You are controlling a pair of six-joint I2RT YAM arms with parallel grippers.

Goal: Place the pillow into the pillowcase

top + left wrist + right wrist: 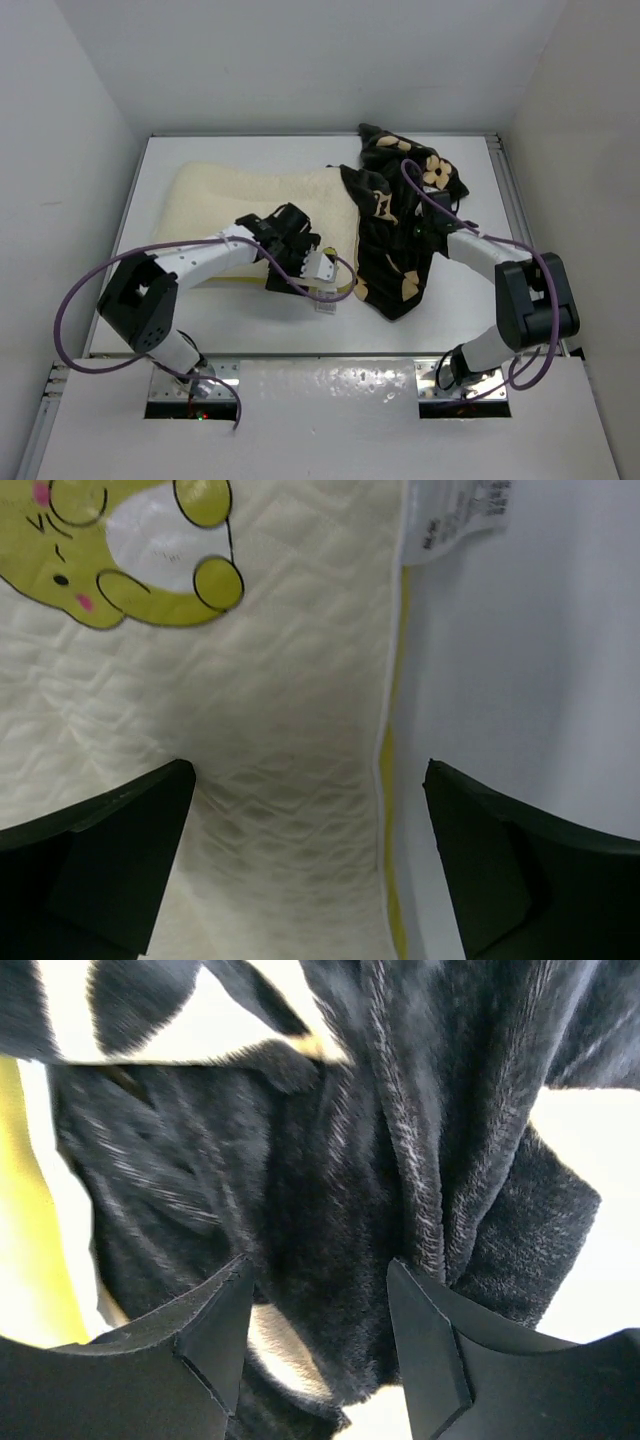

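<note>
The cream pillow [215,200] lies across the left and middle of the table. Its right end is up against the black flowered pillowcase [395,245], which lies bunched to its right. My left gripper [312,264] hovers over the pillow's near right edge. In the left wrist view it [310,780] is wide open and straddles the yellow-piped seam of the pillow [280,680], below the yellow logo [130,550] and white tag [460,515]. My right gripper [425,228] sits on the pillowcase. In the right wrist view it [320,1280] stands open, with a black fold of pillowcase [330,1160] between the tips.
The white table [250,330] is boxed in by white walls at the left, back and right. Purple cables [420,190] loop over both arms. Bare tabletop [530,660] shows just right of the pillow seam.
</note>
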